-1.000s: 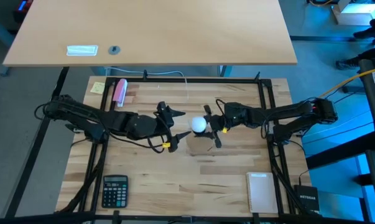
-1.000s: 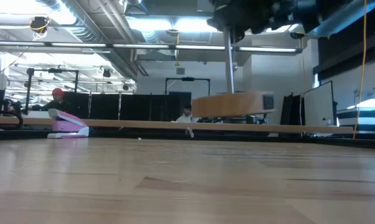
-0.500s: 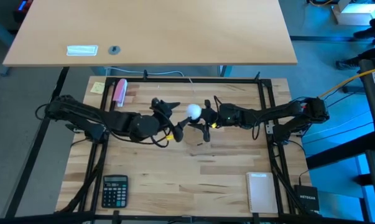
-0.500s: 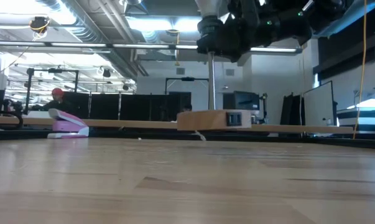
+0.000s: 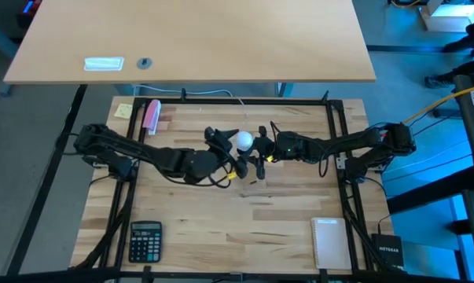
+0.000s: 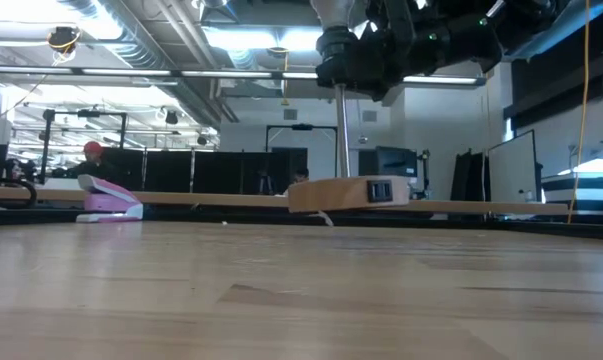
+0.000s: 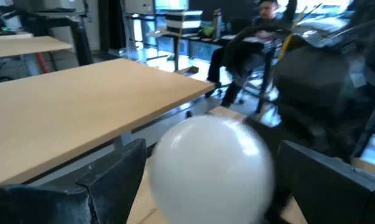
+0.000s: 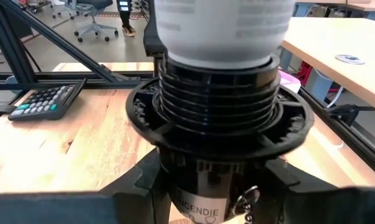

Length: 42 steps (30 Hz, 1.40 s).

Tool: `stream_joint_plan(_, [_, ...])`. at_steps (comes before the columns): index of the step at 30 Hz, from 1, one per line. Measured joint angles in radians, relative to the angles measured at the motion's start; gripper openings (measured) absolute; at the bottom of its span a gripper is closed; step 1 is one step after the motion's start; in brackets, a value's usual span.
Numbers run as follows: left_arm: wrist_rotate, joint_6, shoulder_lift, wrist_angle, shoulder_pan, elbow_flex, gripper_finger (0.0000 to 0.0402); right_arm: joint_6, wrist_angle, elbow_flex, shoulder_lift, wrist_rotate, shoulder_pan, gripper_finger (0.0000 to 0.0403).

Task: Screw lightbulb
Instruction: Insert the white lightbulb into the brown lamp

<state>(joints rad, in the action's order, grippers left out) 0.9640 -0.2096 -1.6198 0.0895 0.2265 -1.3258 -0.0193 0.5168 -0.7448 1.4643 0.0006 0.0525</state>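
Sitting in the ribbed black plastic socket (image 8: 217, 121) near the table's middle, the small white frosted lightbulb (image 5: 244, 141) showed its round globe uppermost in the high view; the left wrist view filled with that smooth, glossy globe (image 7: 211, 168), unmarked and evenly pale; the right wrist view showed its lower white collar (image 8: 219, 30) with faint grey print meeting the socket's mouth, the screw base hidden inside. The step in hand looked to be the screwing-in itself, with the bulb seated and not obviously home; the next move would call for a firm pinch on the globe, a turn about its upright axis, and a steady hold below so the socket did not spin with it; too hard a squeeze could crack a glass globe.

The left gripper (image 5: 233, 149) stood at the bulb, its dark fingers (image 7: 106, 183) spread either side of the globe and seemingly not touching it; the right gripper (image 5: 262, 157) pinched the socket's body from the other side, fingers pressed on it. Round about lay the butcher-block wooden table (image 5: 244, 228), a dark calculator (image 5: 145, 239) near its front left corner, and a pink stapler (image 5: 151, 115) at the back left.
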Motion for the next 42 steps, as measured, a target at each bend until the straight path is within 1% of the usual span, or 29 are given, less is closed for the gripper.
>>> stream_joint_plan(3, [0.007, 0.001, -0.01, 0.003, -0.002, 0.001, 0.0347, 0.0, -0.004, 0.0, 0.0, 0.0, 0.0, 0.0149])
stream_joint_plan(6, [0.007, 0.0, -0.01, 0.0, -0.003, 0.001, 0.0328, -0.004, -0.002, 0.0, 0.0, -0.001, 0.0, 0.0149])
stream_joint_plan(9, [0.006, 0.001, -0.01, -0.005, -0.004, 0.001, 0.0293, -0.004, -0.002, 0.0, 0.0, -0.001, 0.0, 0.0149])
stream_joint_plan(14, [-0.023, 0.0, -0.01, -0.029, -0.007, 0.0, 0.023, -0.009, 0.0, 0.0, 0.0, -0.004, 0.0, 0.0149])
stream_joint_plan(19, [-0.036, 0.013, -0.008, -0.041, -0.006, 0.0, 0.0228, -0.012, 0.0, 0.0, -0.001, -0.03, 0.0, 0.0149])
stream_joint_plan(22, [-0.067, 0.035, -0.002, -0.04, -0.003, 0.0, 0.0228, -0.015, -0.004, -0.001, -0.012, -0.077, 0.0, 0.0149])
stream_joint_plan(25, [-0.122, 0.031, 0.012, -0.043, 0.003, -0.002, 0.0228, -0.016, -0.006, -0.007, -0.028, -0.192, 0.001, 0.0149])
stream_joint_plan(30, [-0.266, 0.016, 0.023, -0.034, 0.004, -0.004, 0.0228, -0.014, -0.013, -0.007, -0.06, -0.403, 0.001, 0.0149])
stream_joint_plan(36, [-0.495, 0.061, 0.022, 0.003, -0.004, -0.005, 0.0228, 0.034, -0.021, -0.031, -0.066, -0.687, -0.001, 0.0149])
stream_joint_plan(40, [-0.646, 0.079, 0.021, 0.04, -0.018, -0.005, 0.0228, 0.071, -0.021, -0.055, -0.066, -0.81, -0.025, 0.0149])
stream_joint_plan(42, [-0.716, 0.097, 0.019, 0.052, -0.024, -0.005, 0.0228, 0.077, -0.029, -0.066, -0.064, -0.853, -0.039, 0.0149])
